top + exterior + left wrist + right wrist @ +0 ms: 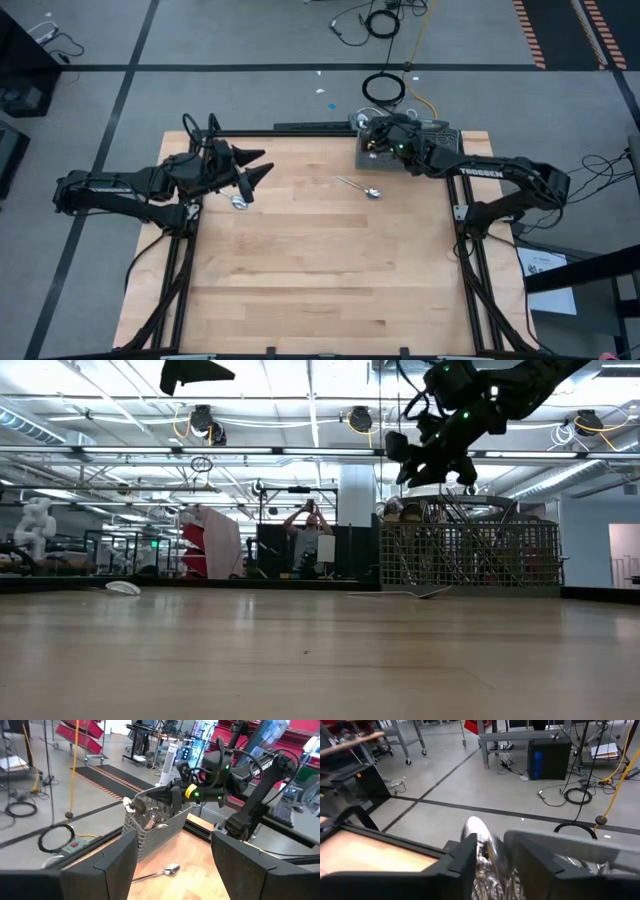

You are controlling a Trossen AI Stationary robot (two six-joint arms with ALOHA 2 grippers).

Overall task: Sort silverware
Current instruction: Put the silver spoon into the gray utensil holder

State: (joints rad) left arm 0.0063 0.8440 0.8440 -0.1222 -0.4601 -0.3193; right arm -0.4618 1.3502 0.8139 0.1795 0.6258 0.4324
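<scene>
A grey wire-mesh basket (372, 158) (480, 555) stands at the table's far right and holds several pieces of silverware (150, 817). My right gripper (491, 842) (372, 135) hovers over the basket's left end, fingers apart. A shiny spoon bowl (477, 832) shows between them. One spoon (360, 187) (157, 872) lies flat mid-table. Another spoon (240, 202) (123, 587) lies flat at the left. My left gripper (262, 163) (172, 840) hangs open above the table's left side and holds nothing. My right gripper's fingers (465, 855) stand on either side of the silverware that sticks up out of the basket. They come at it slanting down from the table's right side. I cannot tell whether they touch it.
Bare wooden tabletop (320, 270) fills the near half and the middle. Black frame rails (460, 230) run along the table's edges. Cables (385, 90) lie on the floor beyond the far edge. A person (307, 535) stands far off in the room.
</scene>
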